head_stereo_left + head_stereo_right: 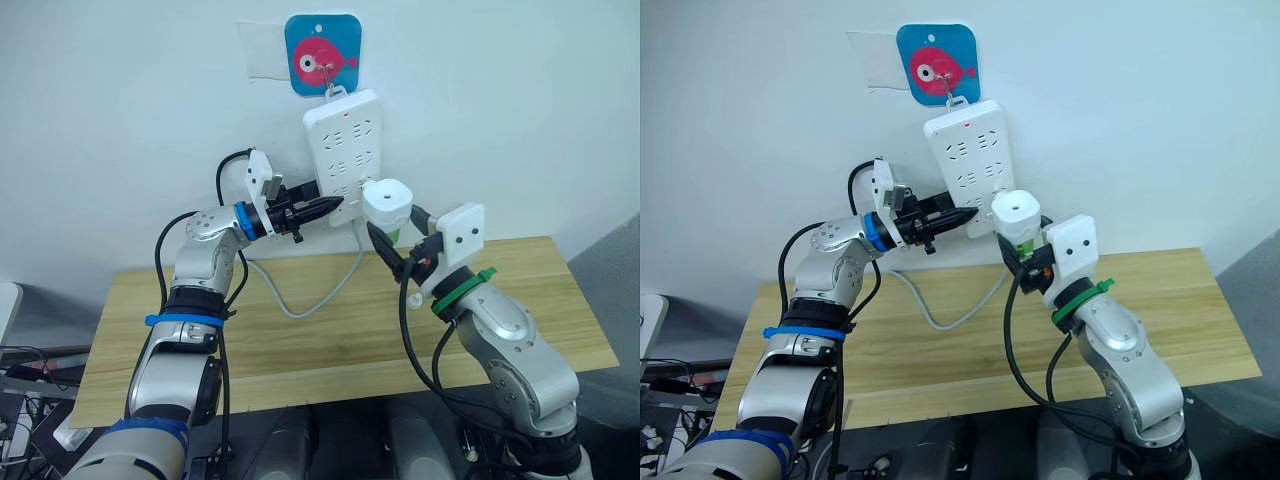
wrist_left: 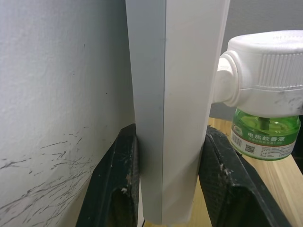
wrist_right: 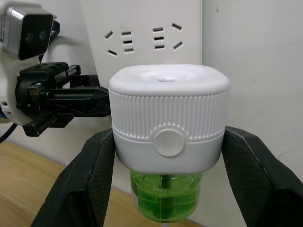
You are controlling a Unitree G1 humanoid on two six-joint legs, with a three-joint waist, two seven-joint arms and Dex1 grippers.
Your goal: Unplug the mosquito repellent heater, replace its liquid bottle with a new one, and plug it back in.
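- The mosquito repellent heater (image 3: 169,120) sits between the two black fingers of the right gripper (image 3: 165,156), which press on its ribbed white sides; the green liquid bottle (image 3: 165,196) hangs screwed under it.
- The heater is held up in the air above the wooden table (image 1: 330,330), right against the lower end of the power strip (image 1: 345,150) hanging on the wall (image 1: 120,120).
- The left gripper (image 2: 168,184) pinches the strip's left edge from the side, one finger on the front face and one behind.
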